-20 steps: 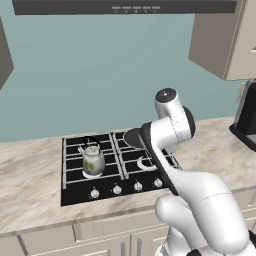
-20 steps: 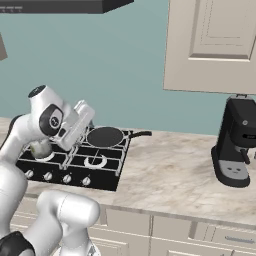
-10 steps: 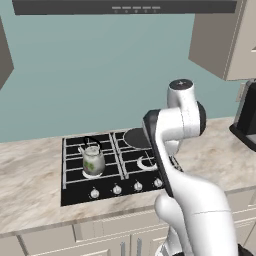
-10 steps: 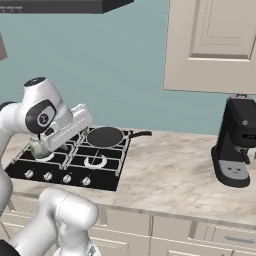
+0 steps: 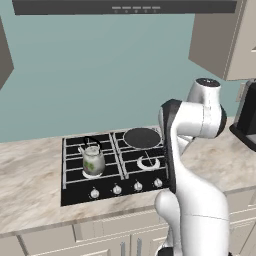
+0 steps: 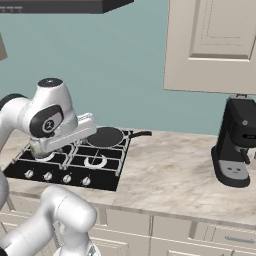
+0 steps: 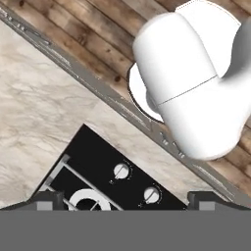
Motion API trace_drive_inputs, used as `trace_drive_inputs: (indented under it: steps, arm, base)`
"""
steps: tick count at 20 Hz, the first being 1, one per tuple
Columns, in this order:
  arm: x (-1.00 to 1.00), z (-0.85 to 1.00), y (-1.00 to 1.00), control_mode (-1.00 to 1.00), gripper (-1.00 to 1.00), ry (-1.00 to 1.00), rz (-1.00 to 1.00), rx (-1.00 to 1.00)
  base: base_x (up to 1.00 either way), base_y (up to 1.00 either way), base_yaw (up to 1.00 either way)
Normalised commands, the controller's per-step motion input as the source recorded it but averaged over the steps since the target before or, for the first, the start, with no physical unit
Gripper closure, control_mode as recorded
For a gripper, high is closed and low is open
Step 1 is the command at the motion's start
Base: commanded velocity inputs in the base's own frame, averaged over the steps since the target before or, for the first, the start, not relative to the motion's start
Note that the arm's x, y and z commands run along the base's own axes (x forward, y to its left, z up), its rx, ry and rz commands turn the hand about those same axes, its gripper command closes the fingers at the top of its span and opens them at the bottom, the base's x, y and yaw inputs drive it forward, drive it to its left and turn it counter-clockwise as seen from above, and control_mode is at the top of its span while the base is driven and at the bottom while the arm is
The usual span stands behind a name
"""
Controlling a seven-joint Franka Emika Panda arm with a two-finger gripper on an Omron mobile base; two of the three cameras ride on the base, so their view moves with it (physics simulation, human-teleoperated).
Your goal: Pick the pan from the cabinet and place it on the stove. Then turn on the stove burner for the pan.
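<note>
- Marble-look counter (image 6: 165,170) runs along a teal wall, with cream base cabinets below and a dark hood (image 5: 125,7) above; the hand view shows a wood-plank floor (image 7: 83,29).
- The stove (image 5: 112,167) is set into the counter, its grey grates over four burners and a front row of four silver knobs (image 5: 116,189).
- One pan (image 6: 105,136) sits on the stove's rear burner on the side nearer the coffee machine (image 6: 235,145).
- The pan lies flat; its long axis runs along the counter, with the thin black handle (image 6: 140,133) pointing toward the coffee machine and reaching past the stove's edge.
- One glass kettle (image 5: 93,159) stands on the front burner at the other side, apart from the pan.
- One wall cabinet (image 6: 212,45) hangs above the coffee machine, door closed.
- The gripper (image 7: 125,198) hangs over the stove's front corner above two knobs, jaws spread wide, holding nothing.
</note>
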Motion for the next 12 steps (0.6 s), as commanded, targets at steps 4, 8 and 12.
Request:
trace_drive_inputs:
  steps: [4, 8, 12]
  arm:
    - [0.28, -0.11, 0.62, -1.0, -1.0, -0.09, -0.43, 0.06]
    - [0.28, -0.01, 0.56, -1.0, -1.0, -0.05, -0.18, 0.0]
    - [0.07, 0.0, 0.34, -1.0, -1.0, 0.03, 0.12, -0.08]
  base:
    - [0.0, 0.0, 0.0]
    - [0.0, 0.0, 0.0]
    - [0.0, 0.0, 0.0]
